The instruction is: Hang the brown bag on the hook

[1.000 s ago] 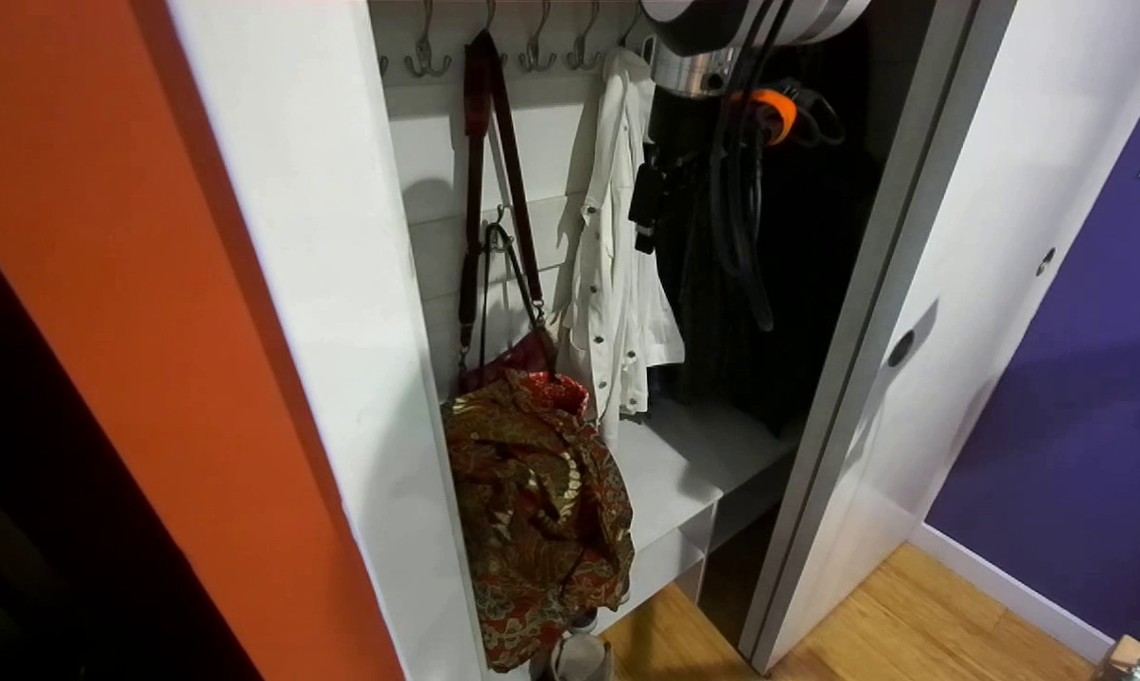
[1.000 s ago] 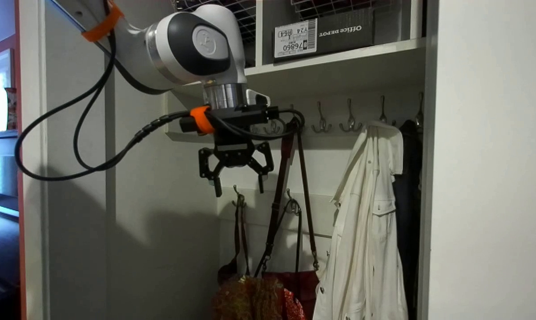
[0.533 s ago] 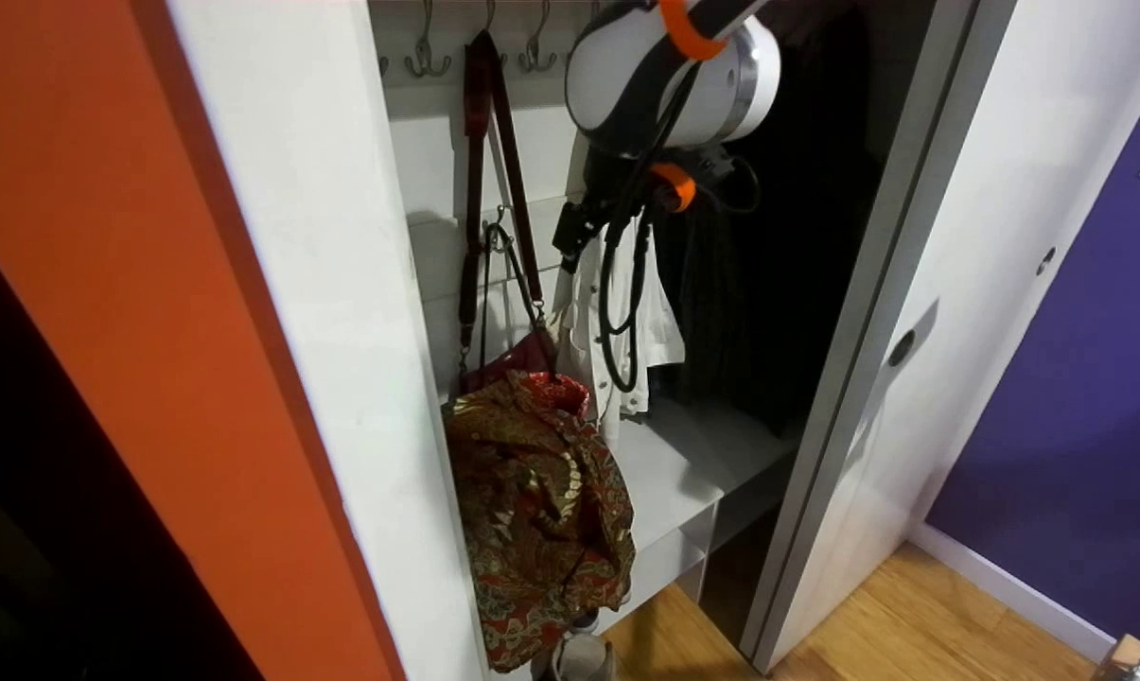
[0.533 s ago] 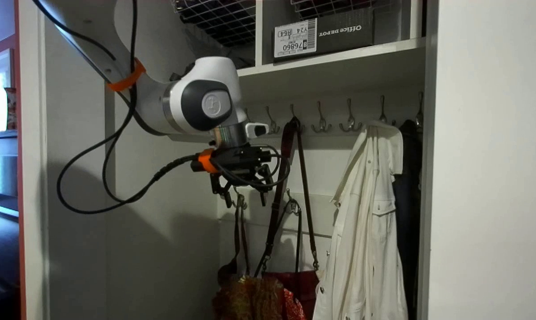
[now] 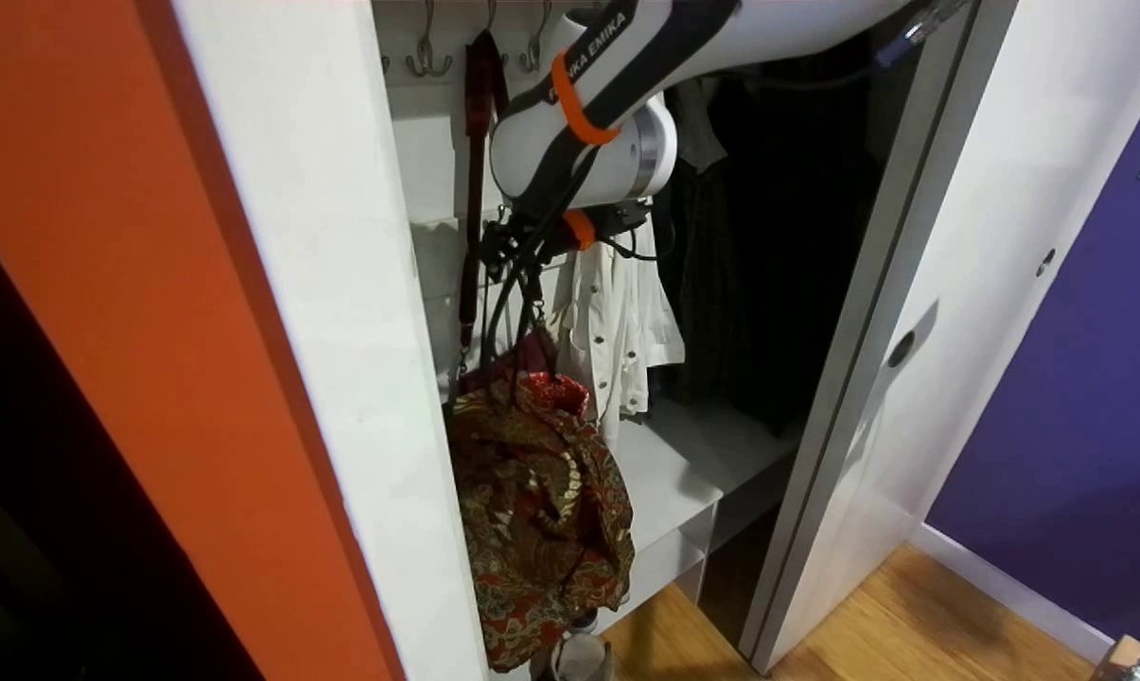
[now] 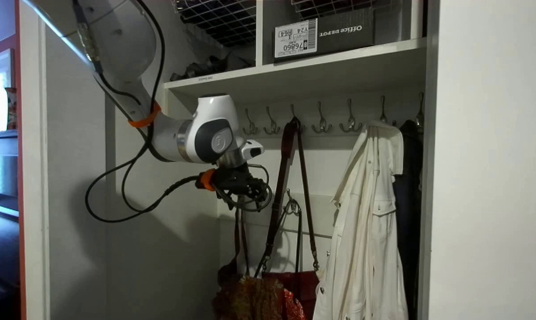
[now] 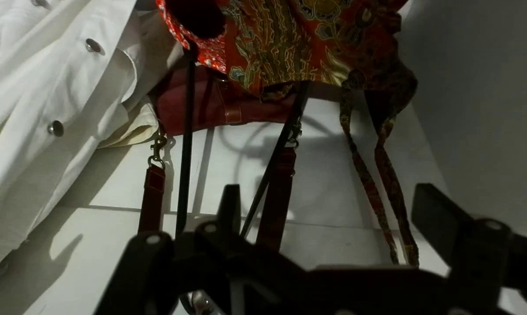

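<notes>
Your claw [image 7: 329, 190] stands spread, gripping nothing, perhaps to straddle the patterned straps [image 7: 390, 179]; the bag [image 5: 541, 492] hangs low in front of the purse [image 7: 206, 105], seemingly because dark straps [image 7: 186, 153] on a lower hook [image 6: 288, 192] carry it.

Hand [image 6: 243, 204] above the brown bag [image 6: 259, 297], in front of its straps [image 6: 237, 233]
Red bag [image 6: 308, 285] and white jacket [image 6: 369, 213] hang to the right, hooks [image 6: 322, 122] above, a box [image 6: 343, 35] on the shelf [image 6: 312, 75]
</notes>
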